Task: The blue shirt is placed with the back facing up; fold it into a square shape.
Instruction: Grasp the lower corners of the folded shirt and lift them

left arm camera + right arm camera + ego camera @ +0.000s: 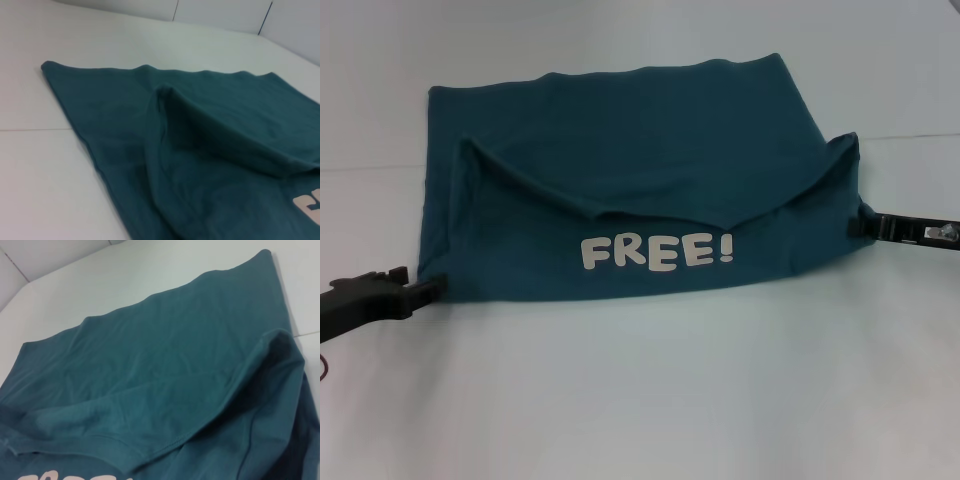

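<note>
The blue shirt (650, 130) lies across the white table, its near half folded back over the far half so that the white "FREE!" lettering (655, 252) faces up. The folded flap's edge (610, 213) sags in the middle and stands higher at both side corners. My left gripper (432, 288) sits low at the shirt's near left corner, touching the fabric edge. My right gripper (860, 226) is at the shirt's right edge, against the cloth. The left wrist view shows the shirt (210, 150) close up, and the right wrist view shows the shirt (165, 355) with its raised fold.
A plain white table (640, 400) surrounds the shirt, with bare surface in front of it and to both sides. A faint seam line (920, 135) crosses the table behind the right gripper.
</note>
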Tool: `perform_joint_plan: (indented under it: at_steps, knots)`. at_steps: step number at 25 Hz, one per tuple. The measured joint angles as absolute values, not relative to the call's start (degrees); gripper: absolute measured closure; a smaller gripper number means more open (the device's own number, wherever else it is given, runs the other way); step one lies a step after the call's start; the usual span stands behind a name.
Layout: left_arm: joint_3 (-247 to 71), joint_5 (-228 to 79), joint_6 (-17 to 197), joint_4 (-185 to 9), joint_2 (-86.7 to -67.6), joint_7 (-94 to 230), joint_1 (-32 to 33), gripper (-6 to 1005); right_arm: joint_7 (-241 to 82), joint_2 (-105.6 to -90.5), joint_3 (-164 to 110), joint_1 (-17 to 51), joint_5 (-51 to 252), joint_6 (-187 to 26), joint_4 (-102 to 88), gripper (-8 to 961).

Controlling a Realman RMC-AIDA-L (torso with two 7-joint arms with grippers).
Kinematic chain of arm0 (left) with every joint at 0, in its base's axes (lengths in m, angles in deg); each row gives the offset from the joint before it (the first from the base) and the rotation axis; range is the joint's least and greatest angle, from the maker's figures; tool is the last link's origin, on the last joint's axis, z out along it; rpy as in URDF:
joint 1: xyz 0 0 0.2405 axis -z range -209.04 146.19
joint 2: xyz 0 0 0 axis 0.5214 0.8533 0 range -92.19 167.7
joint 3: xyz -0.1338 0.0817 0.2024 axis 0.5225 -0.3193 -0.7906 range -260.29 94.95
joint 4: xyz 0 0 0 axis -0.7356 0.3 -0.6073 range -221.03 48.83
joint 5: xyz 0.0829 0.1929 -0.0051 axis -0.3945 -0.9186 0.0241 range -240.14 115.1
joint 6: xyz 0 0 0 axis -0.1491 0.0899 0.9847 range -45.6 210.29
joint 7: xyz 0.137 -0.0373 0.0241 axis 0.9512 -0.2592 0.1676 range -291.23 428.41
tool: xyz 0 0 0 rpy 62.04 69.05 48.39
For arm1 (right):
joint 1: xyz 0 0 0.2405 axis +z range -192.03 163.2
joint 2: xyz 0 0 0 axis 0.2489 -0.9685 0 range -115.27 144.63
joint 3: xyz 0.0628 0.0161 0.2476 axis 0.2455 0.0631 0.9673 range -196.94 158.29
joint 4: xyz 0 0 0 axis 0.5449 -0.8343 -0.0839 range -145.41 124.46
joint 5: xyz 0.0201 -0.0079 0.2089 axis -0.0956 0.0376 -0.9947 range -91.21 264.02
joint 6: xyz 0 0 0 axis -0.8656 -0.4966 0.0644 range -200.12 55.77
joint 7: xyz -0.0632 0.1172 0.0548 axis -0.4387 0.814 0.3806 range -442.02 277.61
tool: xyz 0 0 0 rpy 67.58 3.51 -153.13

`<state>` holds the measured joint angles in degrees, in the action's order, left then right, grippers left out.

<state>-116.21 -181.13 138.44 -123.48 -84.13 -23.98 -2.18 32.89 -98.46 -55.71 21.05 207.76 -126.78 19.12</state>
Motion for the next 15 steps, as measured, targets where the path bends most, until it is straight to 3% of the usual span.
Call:
perform_joint_plan:
  at_steps: [15]
  knots:
    - [-120.15,-181.69,134.51,-122.83,-84.68,-24.04,-0.83,378,32.84,-98.51,-55.5,20.9,207.77,-126.84,19.14,910]
